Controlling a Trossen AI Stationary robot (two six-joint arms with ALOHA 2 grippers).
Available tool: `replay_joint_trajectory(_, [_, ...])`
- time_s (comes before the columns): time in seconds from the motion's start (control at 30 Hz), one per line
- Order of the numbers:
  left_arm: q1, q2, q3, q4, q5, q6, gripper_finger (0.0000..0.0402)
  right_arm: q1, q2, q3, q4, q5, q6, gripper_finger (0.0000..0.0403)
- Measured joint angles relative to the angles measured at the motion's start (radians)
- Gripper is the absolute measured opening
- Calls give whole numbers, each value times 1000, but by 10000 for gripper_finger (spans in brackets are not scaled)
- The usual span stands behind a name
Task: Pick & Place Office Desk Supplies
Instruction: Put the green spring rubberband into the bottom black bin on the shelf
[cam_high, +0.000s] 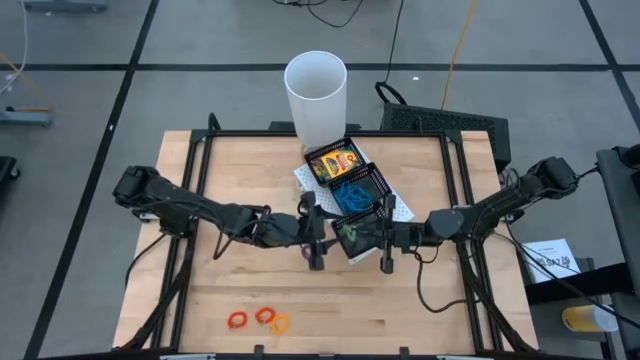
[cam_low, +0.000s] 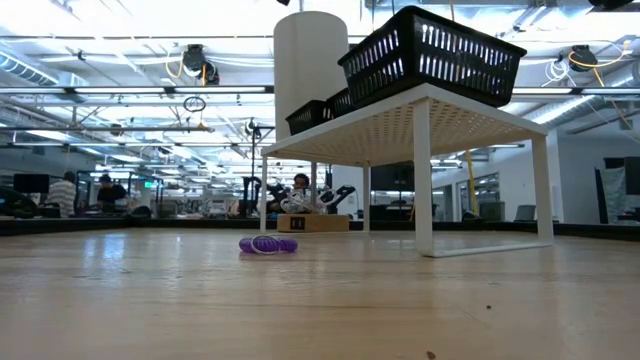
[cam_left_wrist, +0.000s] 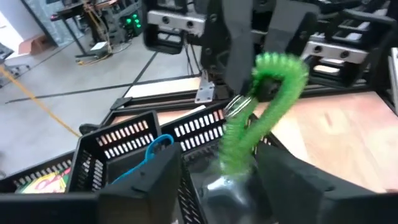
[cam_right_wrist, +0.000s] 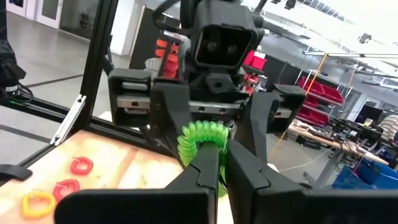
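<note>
My right gripper (cam_right_wrist: 222, 163) is shut on a green coiled rubber-band loop (cam_left_wrist: 261, 112) over the near compartment of the black mesh tray (cam_high: 372, 178). My left gripper (cam_left_wrist: 221, 180) faces it from the table's left. It is open, with one finger on each side of the loop's lower part, and I see no touch. A yellow-and-green crayon box (cam_high: 335, 162) lies in the tray's far compartment and blue bands (cam_high: 352, 195) lie in the middle one. Red and orange bands (cam_high: 262, 319) lie near the table's front edge. A purple band (cam_low: 268, 245) lies on the table. My right gripper pinches the green loop's upper bend (cam_right_wrist: 200, 142) between its two fingers (cam_left_wrist: 239, 56). The fingers come about level from the table's right. The loop hangs stretched below them between my left gripper's open fingers. Whether its lower end (cam_left_wrist: 235, 163) rests on the tray, I cannot tell.
The tray stands on a white perforated riser (cam_low: 420, 120) at the table's far middle. A tall white cup (cam_high: 316, 95) stands just behind it. Bare wood lies to the left, to the right and in front of the riser.
</note>
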Motion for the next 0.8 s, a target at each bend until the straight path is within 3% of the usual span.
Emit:
replay_joint_trajectory(0.17, [-22,-21,0,-4,8,45,265,2,-19,0,-37,1,12,3])
replay_joint_trajectory(0.3, [-46,-90,-1,-103,-39,17,284,5,-90,0,-158,1,62,3])
replay_joint_trajectory(0.53, [-39,-155,-1,-444,-68,-243,274,8,-217,-1,-407,1,187,3])
replay_joint_trajectory(0.8, [-37,-61,-1,-582,7,-431,254,8,-235,-1,-561,2,274,4])
